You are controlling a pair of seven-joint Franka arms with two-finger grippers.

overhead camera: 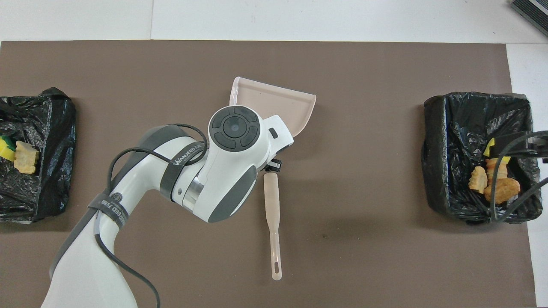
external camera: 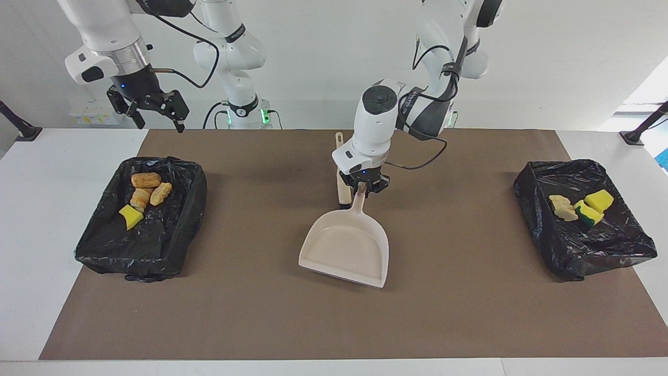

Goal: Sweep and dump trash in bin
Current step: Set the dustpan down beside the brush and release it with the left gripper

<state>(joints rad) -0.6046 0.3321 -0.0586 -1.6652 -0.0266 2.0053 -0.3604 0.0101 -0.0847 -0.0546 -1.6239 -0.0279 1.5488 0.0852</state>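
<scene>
You had nearly finished: all the trash [external camera: 145, 196] lay in the two bins [external camera: 104, 245], at three and nine o'clock, while the left gripper [external camera: 361, 187] clenched the empty dustpan [external camera: 347, 250] handle at centre and the right gripper [external camera: 156, 112] waited released.

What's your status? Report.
Left gripper shut on dustpan handle. Right gripper open, waiting above bin. Trash binned. Brush beside dustpan.

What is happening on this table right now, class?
The left gripper is shut on the handle of the beige dustpan at mid-table, and the pan looks empty. A brush lies beside it, nearer the robots. All the scraps already sit in the two bag-lined bins, one at each end. The right gripper waits open above one of the bins.
</scene>
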